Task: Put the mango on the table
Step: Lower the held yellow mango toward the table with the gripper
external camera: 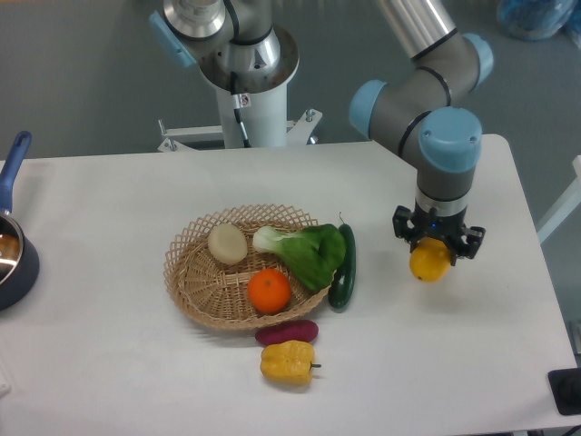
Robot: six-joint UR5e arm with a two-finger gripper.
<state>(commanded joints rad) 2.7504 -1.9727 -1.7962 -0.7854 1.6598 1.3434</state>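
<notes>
The mango (430, 261) is a yellow fruit with an orange blush, held between the fingers of my gripper (437, 243) to the right of the wicker basket. The gripper points straight down and is shut on the mango, which hangs well above the white table (472, 363). The mango does not touch the tabletop. The gripper body hides the mango's top.
A wicker basket (195, 282) holds a pale round vegetable (227, 243), an orange (270, 291) and bok choy (309, 252). A dark green cucumber (344, 268) leans on its right rim. A purple vegetable (287, 331) and a yellow bell pepper (288, 361) lie in front. A blue pot (11, 254) is at the left edge.
</notes>
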